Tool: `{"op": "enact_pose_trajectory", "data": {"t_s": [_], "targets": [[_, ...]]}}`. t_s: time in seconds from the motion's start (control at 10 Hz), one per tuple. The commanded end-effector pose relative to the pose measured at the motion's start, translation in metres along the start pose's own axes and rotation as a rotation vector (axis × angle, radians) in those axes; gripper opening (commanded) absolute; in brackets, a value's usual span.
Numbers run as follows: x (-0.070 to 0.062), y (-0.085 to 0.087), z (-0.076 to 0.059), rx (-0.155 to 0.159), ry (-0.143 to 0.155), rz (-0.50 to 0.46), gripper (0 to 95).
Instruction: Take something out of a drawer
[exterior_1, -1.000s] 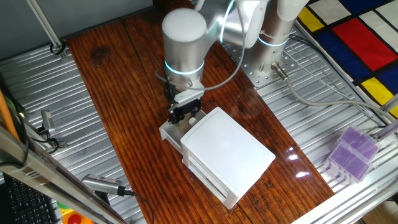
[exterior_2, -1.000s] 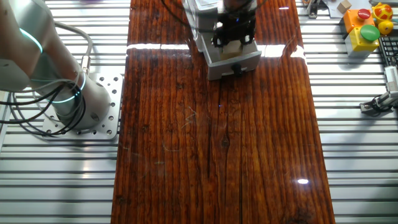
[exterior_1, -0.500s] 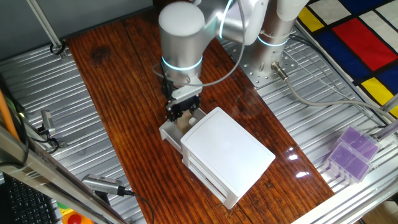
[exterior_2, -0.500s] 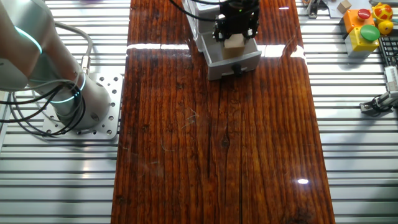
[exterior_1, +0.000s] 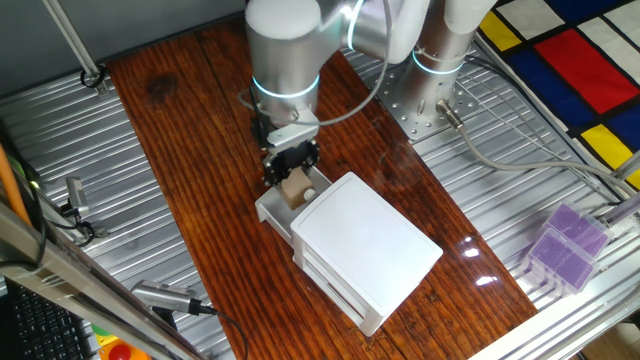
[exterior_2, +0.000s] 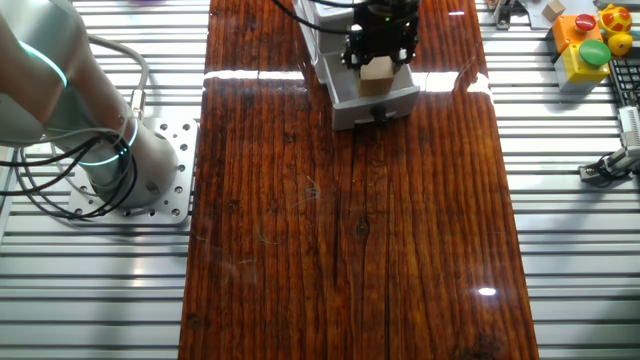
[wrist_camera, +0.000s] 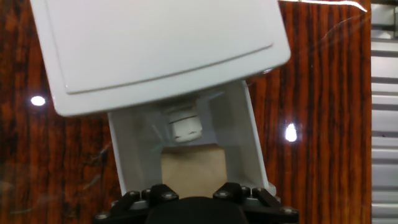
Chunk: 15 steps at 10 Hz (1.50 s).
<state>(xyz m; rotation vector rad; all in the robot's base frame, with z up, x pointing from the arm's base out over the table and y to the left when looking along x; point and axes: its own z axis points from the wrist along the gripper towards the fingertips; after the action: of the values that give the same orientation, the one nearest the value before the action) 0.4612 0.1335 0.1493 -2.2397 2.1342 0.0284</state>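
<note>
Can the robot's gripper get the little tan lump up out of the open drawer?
Probably yes. The gripper already looks shut on the tan lump, holding it above the open drawer. Nothing covers the drawer there; the white unit's top sits off to the side.

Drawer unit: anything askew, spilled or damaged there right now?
Nothing stands out. The upper drawer is pulled open and looks straight, the claw holds the tan lump above it, and the white unit sits flat on the table, unmarked.
</note>
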Motion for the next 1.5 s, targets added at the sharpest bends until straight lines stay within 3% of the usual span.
{"op": "enact_pose_trajectory", "data": {"t_s": [0.1, 0.4, 0.6, 0.8, 1.2, 1.5], "targets": [[0.004, 0.003, -0.007, -0.004, 0.002, -0.010, 0.0], [0.023, 0.004, -0.017, -0.006, 0.005, -0.020, 0.0], [0.043, 0.006, -0.026, 0.000, 0.037, -0.005, 0.0], [0.062, 0.008, -0.028, 0.000, 0.044, 0.011, 0.0], [0.105, 0.012, -0.012, 0.005, 0.034, 0.032, 0.0], [0.118, 0.014, 0.003, 0.007, 0.027, 0.089, 0.0]]}}
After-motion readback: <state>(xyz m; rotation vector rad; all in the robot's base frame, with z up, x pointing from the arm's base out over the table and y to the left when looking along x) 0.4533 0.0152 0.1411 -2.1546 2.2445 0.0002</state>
